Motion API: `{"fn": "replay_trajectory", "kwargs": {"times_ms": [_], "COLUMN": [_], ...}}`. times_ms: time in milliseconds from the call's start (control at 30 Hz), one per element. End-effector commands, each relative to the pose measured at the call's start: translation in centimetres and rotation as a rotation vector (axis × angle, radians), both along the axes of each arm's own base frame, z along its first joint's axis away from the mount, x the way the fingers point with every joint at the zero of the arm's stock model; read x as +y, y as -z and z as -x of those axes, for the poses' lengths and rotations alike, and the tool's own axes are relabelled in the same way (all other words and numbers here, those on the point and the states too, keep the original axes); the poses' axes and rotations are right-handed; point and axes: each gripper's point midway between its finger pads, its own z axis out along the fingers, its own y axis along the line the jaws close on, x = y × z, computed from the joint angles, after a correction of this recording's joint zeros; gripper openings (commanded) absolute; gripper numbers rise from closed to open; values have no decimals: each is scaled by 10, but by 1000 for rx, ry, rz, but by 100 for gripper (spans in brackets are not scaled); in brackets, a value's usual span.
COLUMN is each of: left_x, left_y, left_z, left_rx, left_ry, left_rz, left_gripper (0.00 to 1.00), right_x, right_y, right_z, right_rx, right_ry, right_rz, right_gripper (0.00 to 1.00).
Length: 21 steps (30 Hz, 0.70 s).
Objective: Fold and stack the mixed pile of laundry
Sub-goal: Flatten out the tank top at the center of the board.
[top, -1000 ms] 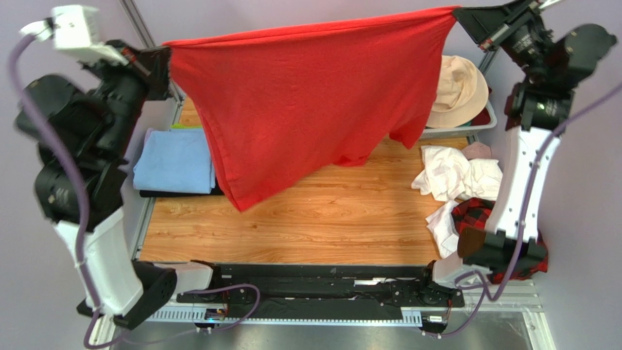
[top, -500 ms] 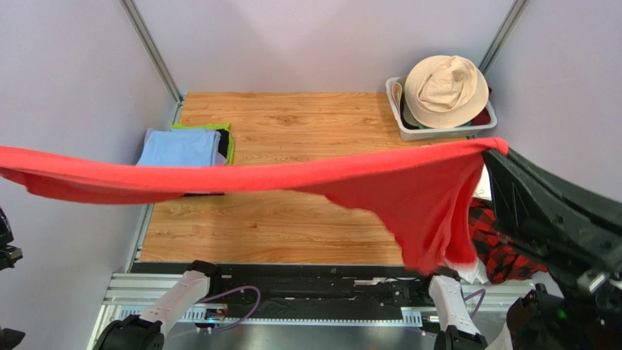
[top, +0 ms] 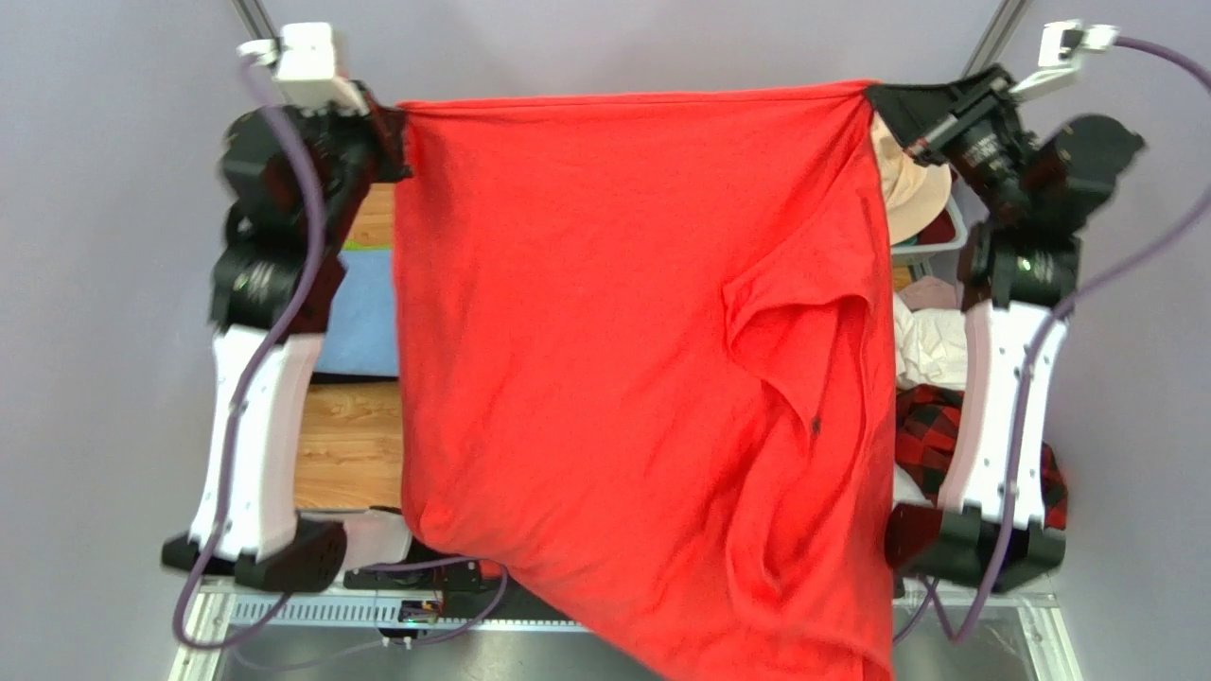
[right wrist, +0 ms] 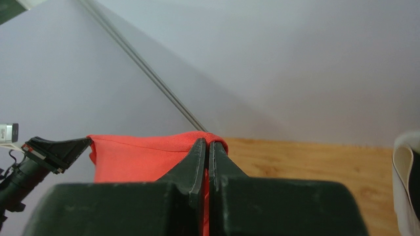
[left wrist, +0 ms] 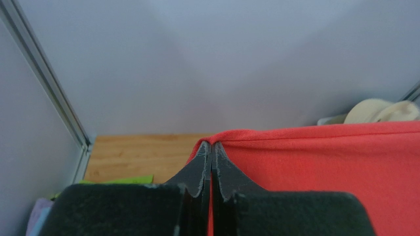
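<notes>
The red T-shirt hangs spread out in the air between the two arms, high above the table. The left claw is closed tightly on its far left corner, and the right claw is closed tightly on its far right corner. The top edge is stretched straight between them. The cloth falls toward the near side and covers most of the table. One sleeve is folded over on the right part. On the right side of the table lie the white cloths and, nearer, the plaid shirt. A blue cloth lies at the left, and a hat shows at the far right.
</notes>
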Motion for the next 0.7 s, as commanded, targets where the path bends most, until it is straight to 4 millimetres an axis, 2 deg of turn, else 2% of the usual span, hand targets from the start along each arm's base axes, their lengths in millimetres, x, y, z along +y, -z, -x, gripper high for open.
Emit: {"fn": "replay_trajectory", "kwargs": {"times_ms": [0, 33, 100, 133, 167, 233, 267, 400, 433, 467, 500, 533, 567, 600, 633, 667], "left_x": [7, 4, 8, 6, 7, 6, 8, 12, 13, 13, 14, 16, 17, 18, 22, 23], "left_y": [-32, -39, -64, -72, -87, -97, -110, -117, -120, -115, -114, -120, -113, -112, -124, -116], "left_z": [-13, -14, -15, -14, -12, -10, -2, 5, 14, 12, 16, 35, 35, 43, 76, 80], "left_rx": [-84, -99, -141, -158, -187, -209, -242, -260, -272, -256, -258, -285, -272, -279, -337, -329], "left_ry": [-1, 19, 19, 33, 38, 49, 50, 52, 55, 55, 52, 50, 48, 46, 41, 37], "left_rz": [60, 63, 72, 70, 74, 75, 81, 95, 96, 97, 97, 100, 101, 104, 108, 107], "left_gripper": [0, 0, 0, 0, 0, 0, 0, 0, 0, 0, 0, 0, 0, 0, 0, 0], "right_x": [-5, -5, -9, -14, -12, -15, -15, -17, -16, -13, -11, -7, 1, 2, 6, 9], "right_y": [7, -9, -21, -19, -43, -50, -65, -75, -74, -78, -74, -72, -82, -74, -74, -77], "right_z": [-29, -28, -33, -48, -38, -48, -42, -40, -39, -30, -28, -21, 3, 6, 17, 31], "right_rx": [52, 19, 20, 39, -10, -10, -47, -57, -53, -70, -62, -64, -108, -92, -104, -128], "right_ry": [4, 10, 20, 21, 11, -4, -9, -38, -52, -61, -68, -87, -97, -99, -104, -97], "right_rz": [-18, -5, -3, -14, -21, -37, -34, -63, -59, -52, -50, -35, -10, -7, 17, 36], "right_gripper": [0, 0, 0, 0, 0, 0, 0, 0, 0, 0, 0, 0, 0, 0, 0, 0]}}
